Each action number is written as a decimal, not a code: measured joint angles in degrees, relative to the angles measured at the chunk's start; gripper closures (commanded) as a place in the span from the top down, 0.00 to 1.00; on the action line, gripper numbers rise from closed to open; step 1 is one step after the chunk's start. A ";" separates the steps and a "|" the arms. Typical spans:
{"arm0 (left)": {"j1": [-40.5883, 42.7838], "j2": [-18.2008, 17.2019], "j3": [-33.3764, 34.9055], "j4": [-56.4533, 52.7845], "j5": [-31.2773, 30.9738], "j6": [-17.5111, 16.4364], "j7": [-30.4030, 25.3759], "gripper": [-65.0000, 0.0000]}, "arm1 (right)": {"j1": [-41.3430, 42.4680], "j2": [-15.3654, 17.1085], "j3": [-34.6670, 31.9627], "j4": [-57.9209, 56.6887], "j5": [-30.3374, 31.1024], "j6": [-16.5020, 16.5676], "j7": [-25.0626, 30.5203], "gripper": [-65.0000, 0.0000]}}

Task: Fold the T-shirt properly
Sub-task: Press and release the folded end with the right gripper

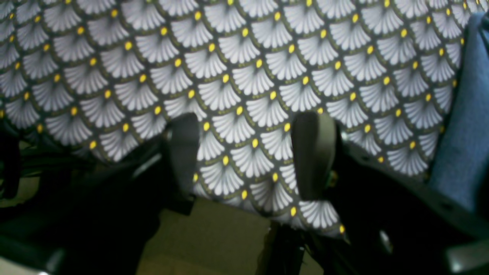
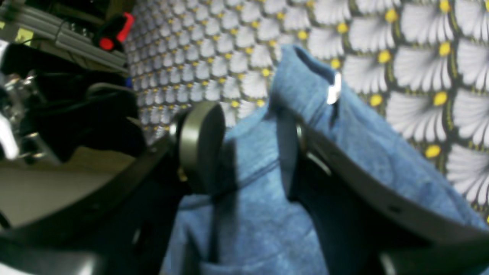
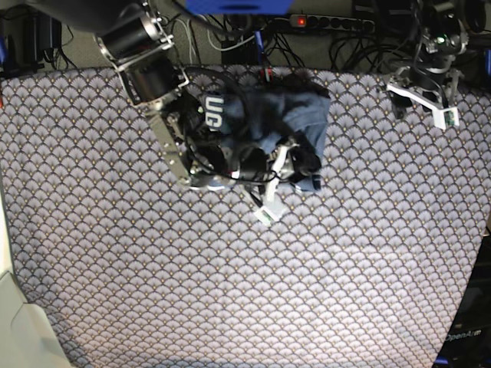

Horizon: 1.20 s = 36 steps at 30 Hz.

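- Both wrist views soft, blurred; dark gripper bodies underexposed at bottom.
- Base view sharper, evenly lit from above, corners dimmer.

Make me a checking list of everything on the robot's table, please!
Surface: fan-scale patterned tablecloth, flat.
Job's things: slate-blue cotton T-shirt, bunched near the far edge, unfolded; white lettering and small white neck label showing.
Clutter: nothing seen.
Grippers: left gripper open, empty, beside the shirt; right gripper open above shirt fabric.
Cables: black wires and a power strip behind the table.
Surroundings: red-handled tool at the table's edge.
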 measured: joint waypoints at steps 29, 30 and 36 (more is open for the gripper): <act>6.88 -0.07 13.79 1.55 -0.22 -0.20 -0.35 0.00 | -16.35 13.68 11.87 37.35 -0.52 -0.22 -6.71 0.00; 6.75 0.00 14.49 1.55 -0.22 -0.22 -0.24 0.00 | -17.22 14.38 12.76 37.35 -0.44 -0.22 -6.69 0.00; 5.73 2.67 18.14 1.46 0.28 0.63 0.11 0.00 | -20.65 17.27 16.33 37.42 -0.09 -0.22 -6.54 0.00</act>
